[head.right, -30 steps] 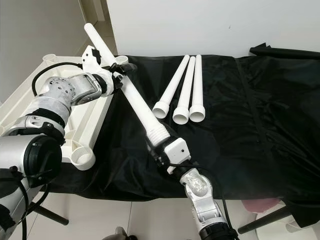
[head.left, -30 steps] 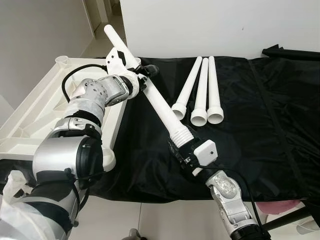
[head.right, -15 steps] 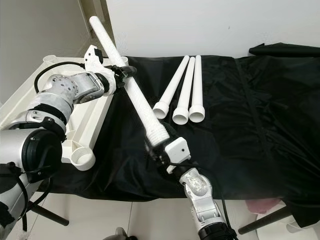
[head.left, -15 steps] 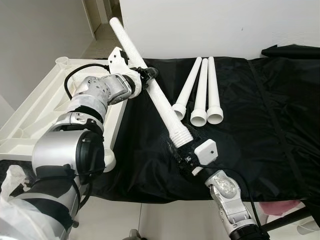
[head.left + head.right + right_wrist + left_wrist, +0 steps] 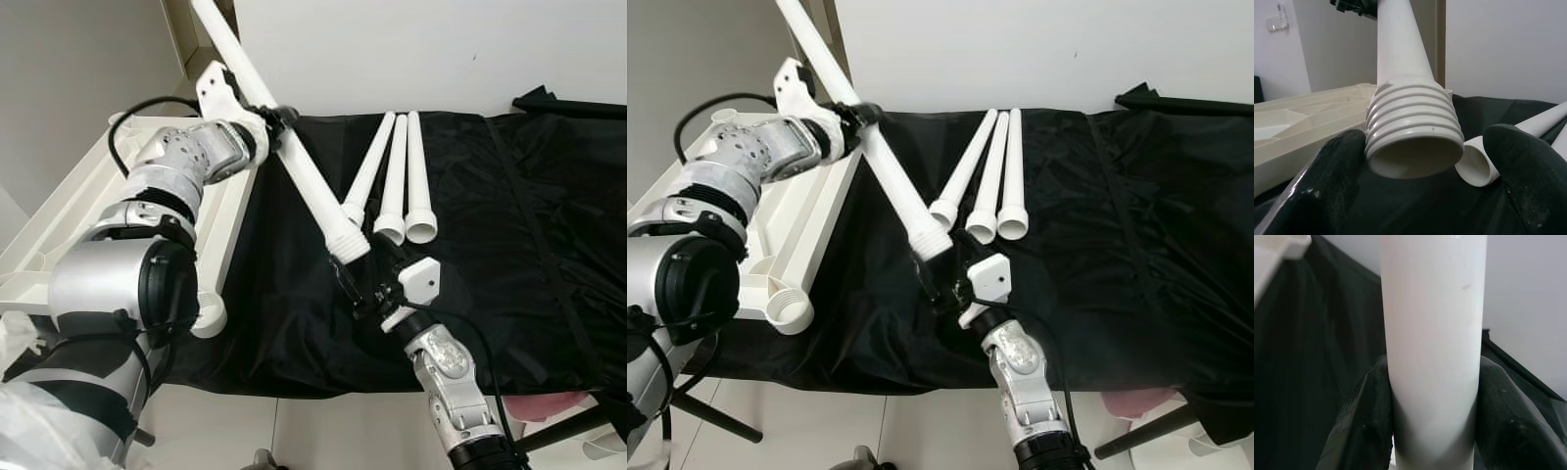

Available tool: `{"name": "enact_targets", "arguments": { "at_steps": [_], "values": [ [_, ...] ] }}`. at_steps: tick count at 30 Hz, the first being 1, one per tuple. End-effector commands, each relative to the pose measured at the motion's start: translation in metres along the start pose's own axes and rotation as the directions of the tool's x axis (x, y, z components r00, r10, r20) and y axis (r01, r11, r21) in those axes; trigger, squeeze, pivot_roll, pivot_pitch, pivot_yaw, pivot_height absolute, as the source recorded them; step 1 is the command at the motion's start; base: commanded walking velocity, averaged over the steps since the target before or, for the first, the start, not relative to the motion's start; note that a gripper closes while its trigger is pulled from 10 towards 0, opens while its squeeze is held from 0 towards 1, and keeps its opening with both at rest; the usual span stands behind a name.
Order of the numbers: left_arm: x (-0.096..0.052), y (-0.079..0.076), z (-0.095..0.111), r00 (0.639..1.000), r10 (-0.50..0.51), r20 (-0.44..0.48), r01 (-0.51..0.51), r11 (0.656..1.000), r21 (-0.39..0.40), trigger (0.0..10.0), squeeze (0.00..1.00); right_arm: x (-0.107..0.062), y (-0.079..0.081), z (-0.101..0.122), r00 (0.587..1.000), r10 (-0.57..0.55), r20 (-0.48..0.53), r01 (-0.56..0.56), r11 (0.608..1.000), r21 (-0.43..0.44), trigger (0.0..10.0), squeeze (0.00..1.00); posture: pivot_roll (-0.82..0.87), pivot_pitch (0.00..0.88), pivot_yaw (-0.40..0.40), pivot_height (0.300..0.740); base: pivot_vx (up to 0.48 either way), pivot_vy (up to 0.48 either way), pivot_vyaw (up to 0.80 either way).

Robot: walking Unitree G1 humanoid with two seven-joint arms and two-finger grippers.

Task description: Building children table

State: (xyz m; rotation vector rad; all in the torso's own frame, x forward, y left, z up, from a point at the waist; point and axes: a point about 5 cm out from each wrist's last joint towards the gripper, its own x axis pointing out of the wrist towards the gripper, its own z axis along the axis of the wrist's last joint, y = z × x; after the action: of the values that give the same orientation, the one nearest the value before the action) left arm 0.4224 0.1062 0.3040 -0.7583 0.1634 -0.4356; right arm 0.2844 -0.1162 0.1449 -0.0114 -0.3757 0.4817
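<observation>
— Where is the leg, and who has it?

— My left gripper point(image 5: 277, 119) has its fingers clamped round the shaft of the long white plastic table leg with the threaded end point(image 5: 294, 164), as the left wrist view shows plainly. The leg slants up past the doorway, and its ribbed thread hangs above the black cloth point(image 5: 509, 215), just ahead of my right gripper point(image 5: 364, 284). That one stands wide: its two black fingers point(image 5: 1332, 186) sit either side of the thread without touching it.

— And the rest of the table?

— The upturned cream plastic tabletop point(image 5: 59, 225) lies to my left, one round corner socket point(image 5: 789, 310) facing up. Three more white legs point(image 5: 397, 186) lie side by side on the cloth, close to the thread.

— What makes this step go well?

— I judge the thread must travel to that socket. I would swing it clear of the spare legs, bring it down square over the opening, and only then turn. Starting crooked could cross the ribs and jam.
</observation>
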Motion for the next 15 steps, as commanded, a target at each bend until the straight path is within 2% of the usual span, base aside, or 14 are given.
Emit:
{"name": "enact_targets", "arguments": {
  "at_steps": [1, 7, 9, 10, 14, 15],
  "values": [
    [-0.005, -0.019, 0.015, 0.953, -0.299, 0.044, 0.294, 0.952, 0.083, 10.0, 0.0, 0.003, -0.005, 0.005, 1.0, -0.017, 0.007, 0.017, 1.0, 0.005, 10.0, 0.0, -0.05, 0.0, 0.111, 0.74, 0.0, 0.0, 0.0],
    [-0.006, -0.02, 0.025, 0.952, -0.284, 0.117, 0.261, 0.949, 0.178, 10.0, 0.0, 0.01, -0.009, 0.009, 0.999, -0.035, -0.006, 0.035, 0.999, 0.028, 10.0, 0.0, -0.05, 0.0, 0.109, 0.74, 0.0, 0.0, 0.0],
    [-0.007, -0.025, 0.032, 0.942, -0.293, 0.164, 0.249, 0.938, 0.243, 10.0, 0.0, 0.016, -0.01, 0.013, 0.999, -0.037, -0.02, 0.038, 0.999, 0.035, 10.0, 0.0, -0.05, 0.0, 0.109, 0.74, 0.0, 0.0, 0.0],
    [-0.007, -0.025, 0.032, 0.942, -0.293, 0.164, 0.249, 0.938, 0.243, 10.0, 0.0, 0.016, -0.01, 0.013, 0.999, -0.037, -0.02, 0.038, 0.999, 0.035, 10.0, 0.0, -0.05, 0.0, 0.109, 0.74, 0.0, 0.0, 0.0],
    [-0.008, -0.037, 0.038, 0.921, -0.317, 0.228, 0.223, 0.906, 0.359, 10.0, 0.0, 0.028, -0.011, 0.018, 0.997, -0.032, -0.068, 0.033, 0.999, 0.012, 10.0, 0.0, -0.04, 0.0, 0.107, 0.74, 0.0, 0.0, 0.0],
    [-0.008, -0.037, 0.038, 0.921, -0.317, 0.228, 0.223, 0.906, 0.359, 10.0, 0.0, 0.028, -0.011, 0.018, 0.997, -0.032, -0.068, 0.033, 0.999, 0.012, 10.0, 0.0, -0.04, 0.0, 0.107, 0.74, 0.0, 0.0, 0.0]
  ]
}}
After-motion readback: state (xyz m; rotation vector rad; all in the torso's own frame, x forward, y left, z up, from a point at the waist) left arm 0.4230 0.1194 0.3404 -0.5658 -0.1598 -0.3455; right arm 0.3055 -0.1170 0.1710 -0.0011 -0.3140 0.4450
